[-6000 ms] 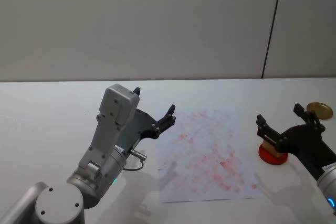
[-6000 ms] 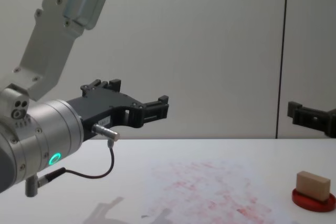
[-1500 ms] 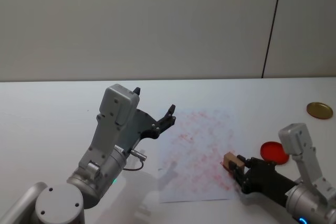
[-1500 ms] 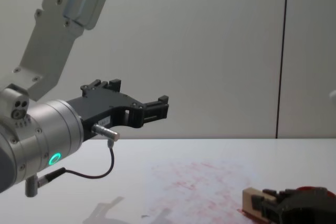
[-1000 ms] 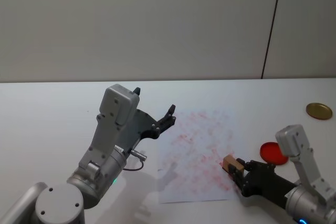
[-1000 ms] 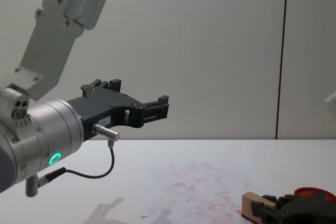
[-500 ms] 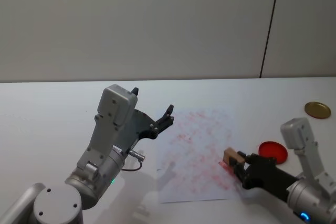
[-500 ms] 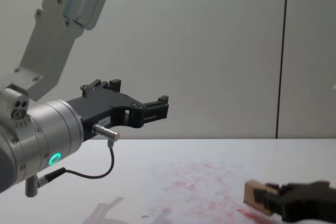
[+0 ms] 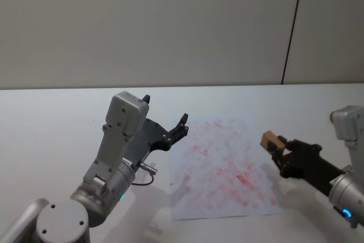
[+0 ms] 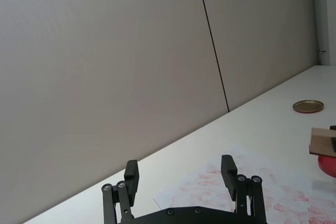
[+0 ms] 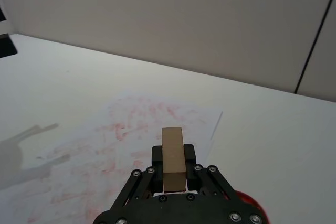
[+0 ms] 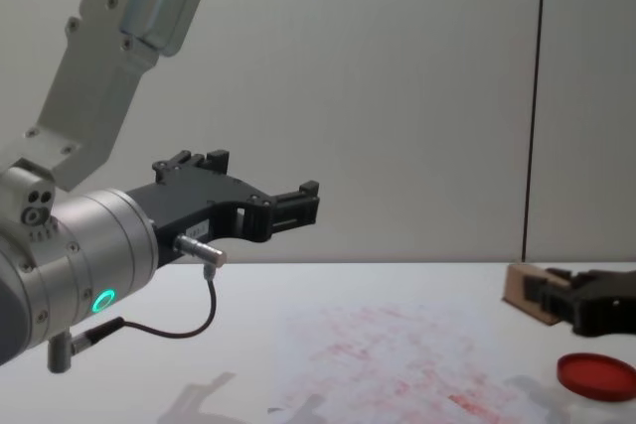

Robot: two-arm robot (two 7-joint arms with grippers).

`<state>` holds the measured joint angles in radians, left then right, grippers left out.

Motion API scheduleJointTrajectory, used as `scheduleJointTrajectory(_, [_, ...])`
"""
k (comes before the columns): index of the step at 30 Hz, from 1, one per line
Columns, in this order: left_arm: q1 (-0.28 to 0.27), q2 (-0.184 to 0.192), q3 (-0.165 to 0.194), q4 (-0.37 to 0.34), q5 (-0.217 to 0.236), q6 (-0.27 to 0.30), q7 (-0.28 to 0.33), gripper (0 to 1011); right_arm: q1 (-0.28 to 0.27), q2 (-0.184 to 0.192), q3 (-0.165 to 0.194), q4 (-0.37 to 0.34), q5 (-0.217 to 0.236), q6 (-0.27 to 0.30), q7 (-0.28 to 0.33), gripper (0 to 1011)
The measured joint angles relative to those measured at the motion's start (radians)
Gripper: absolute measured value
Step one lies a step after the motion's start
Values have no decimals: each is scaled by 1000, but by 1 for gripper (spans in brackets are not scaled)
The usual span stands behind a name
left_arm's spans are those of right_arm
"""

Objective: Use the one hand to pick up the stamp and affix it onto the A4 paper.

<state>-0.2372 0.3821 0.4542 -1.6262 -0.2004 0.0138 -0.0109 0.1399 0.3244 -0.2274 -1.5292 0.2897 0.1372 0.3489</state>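
Right gripper, fingers clamped on the wooden stamp, holds it aloft. The A4 paper lies below and just beyond the fingertips. Judged a carrying step; next, set the stamp back on the red pad and let go. Left gripper, fingers wide, idles at the sheet's far edge.
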Motion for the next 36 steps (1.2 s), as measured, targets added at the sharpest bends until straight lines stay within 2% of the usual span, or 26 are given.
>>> scheduleJointTrajectory(14, [0, 0, 0, 0, 0, 0, 0, 993, 11, 26, 25, 42, -29, 18, -27, 220])
scheduleJointTrajectory(36, [0, 0, 0, 0, 0, 0, 0, 993, 21, 22, 21, 123, -53, 18, -46, 220])
